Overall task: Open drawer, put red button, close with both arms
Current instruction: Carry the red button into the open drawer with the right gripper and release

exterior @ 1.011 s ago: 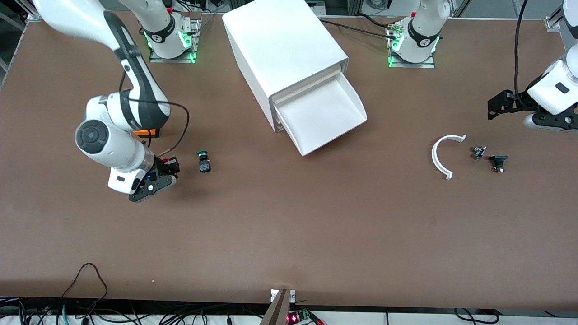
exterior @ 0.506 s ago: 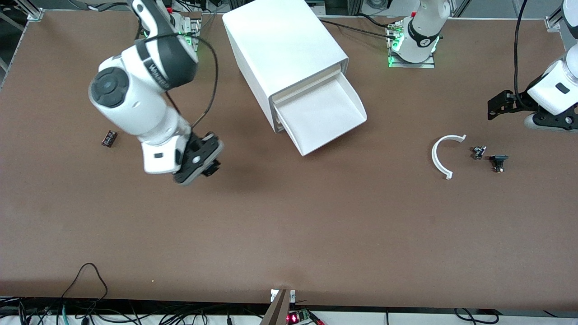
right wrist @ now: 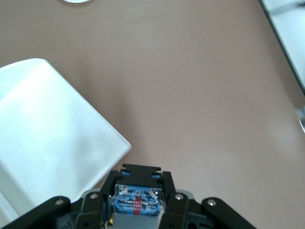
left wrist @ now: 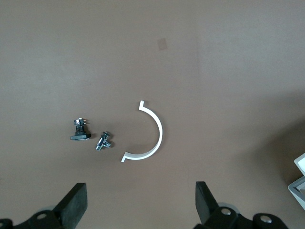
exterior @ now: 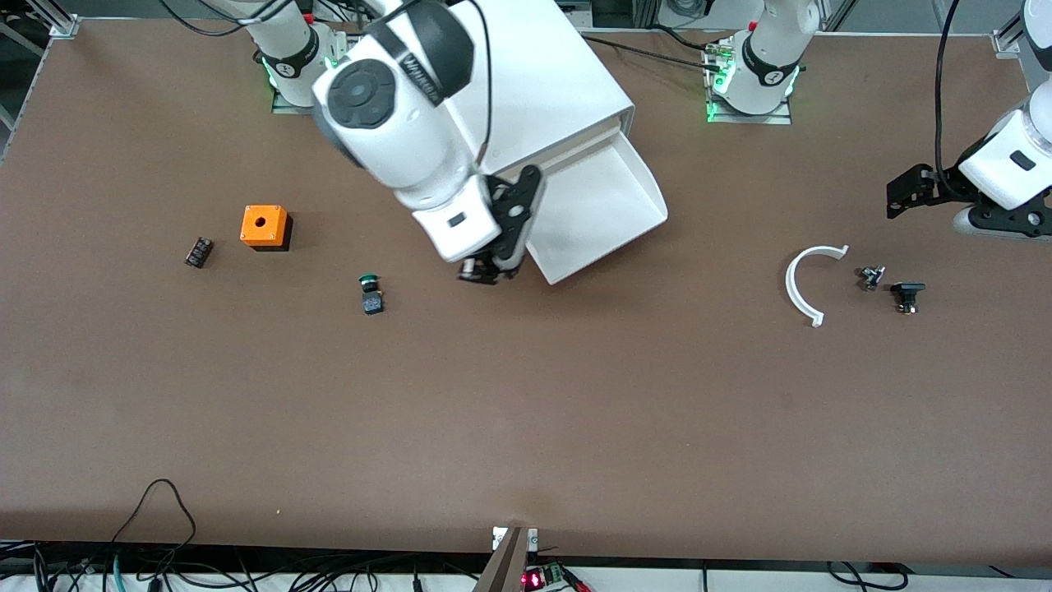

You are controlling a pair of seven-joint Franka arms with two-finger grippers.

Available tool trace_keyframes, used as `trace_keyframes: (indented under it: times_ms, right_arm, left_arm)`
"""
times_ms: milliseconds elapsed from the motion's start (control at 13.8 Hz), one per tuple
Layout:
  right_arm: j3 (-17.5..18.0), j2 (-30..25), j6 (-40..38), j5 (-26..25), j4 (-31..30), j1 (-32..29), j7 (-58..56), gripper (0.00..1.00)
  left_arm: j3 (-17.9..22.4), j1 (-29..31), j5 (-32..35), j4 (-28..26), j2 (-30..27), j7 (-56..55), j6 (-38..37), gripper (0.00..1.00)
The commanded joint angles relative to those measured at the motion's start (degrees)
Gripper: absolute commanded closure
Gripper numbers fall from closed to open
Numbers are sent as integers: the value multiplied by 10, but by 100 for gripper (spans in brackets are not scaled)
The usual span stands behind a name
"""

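**Right arm carries its button up to the open drawer**

Nearest the camera, the green-capped button [exterior: 371,294] sits on the table [exterior: 526,427], toward the right arm's end. Toward the left arm's end lie a white curved strip [exterior: 804,284], a small metal fitting [exterior: 871,277] and a black fitting [exterior: 907,294]; the left wrist view shows all three.

A touch farther, the right gripper [exterior: 486,271] hangs over the table just beside the drawer's front corner, fingers clenched on a small black-bodied piece. The right wrist view shows its blue-and-red terminal face [right wrist: 137,204] between the fingers; the cap is hidden, so whether it is the red button I cannot tell.

An orange box [exterior: 264,227] and a small dark block [exterior: 198,252] rest farther toward the right arm's end.

The drawer [exterior: 604,210] stands pulled out of the white cabinet [exterior: 526,74].

The left gripper [left wrist: 141,212] waits with fingers spread wide, grasping nothing.
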Motion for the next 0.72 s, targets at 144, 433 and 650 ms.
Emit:
trace_keyframes:
  times_ms: [144, 433, 650]
  right_arm:
    - [-46, 60, -15, -1, 82, 98, -76, 72]
    - [-91, 72, -57, -4, 81, 163, -159, 72]
    - [-93, 92, -80, -16, 78, 178, -214, 72]
  left_arm:
    - [5, -7, 4, 1, -3, -9, -10, 0]
    - [5, -7, 4, 1, -1, -8, -10, 0]
    - [5, -7, 4, 1, 0, -8, -10, 0]
